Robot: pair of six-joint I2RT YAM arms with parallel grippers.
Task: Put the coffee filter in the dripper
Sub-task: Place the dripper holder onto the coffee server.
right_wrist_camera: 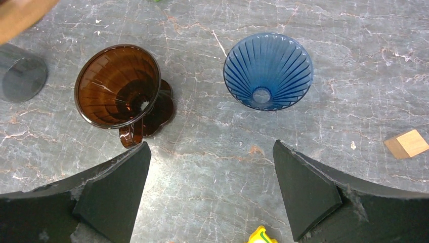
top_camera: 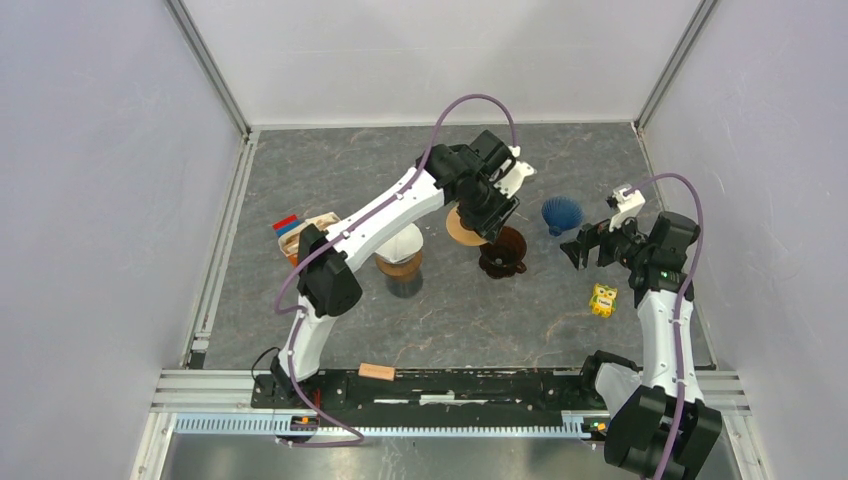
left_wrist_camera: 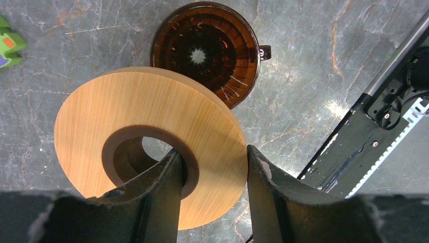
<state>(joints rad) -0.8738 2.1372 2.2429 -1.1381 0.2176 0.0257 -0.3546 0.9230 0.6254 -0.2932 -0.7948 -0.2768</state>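
Observation:
The brown see-through dripper (top_camera: 502, 252) (left_wrist_camera: 205, 48) (right_wrist_camera: 117, 83) stands upright mid-table. My left gripper (top_camera: 490, 225) (left_wrist_camera: 212, 152) hangs just left of it and above it, shut on a flat wooden ring (top_camera: 462, 228) (left_wrist_camera: 146, 111), one finger through the hole and the other outside the rim. A white cone that looks like the coffee filter (top_camera: 400, 240) rests on a wooden piece, partly hidden under the left arm. My right gripper (top_camera: 578, 250) (right_wrist_camera: 212, 147) stands open and empty to the right of the dripper, above bare table.
A blue ribbed cone (top_camera: 562, 213) (right_wrist_camera: 268, 71) sits right of the dripper. A yellow toy (top_camera: 603, 299) lies near my right gripper. A grey glass (top_camera: 403, 285) (right_wrist_camera: 21, 76) stands left of the dripper. A box of coloured blocks (top_camera: 292, 228) sits far left.

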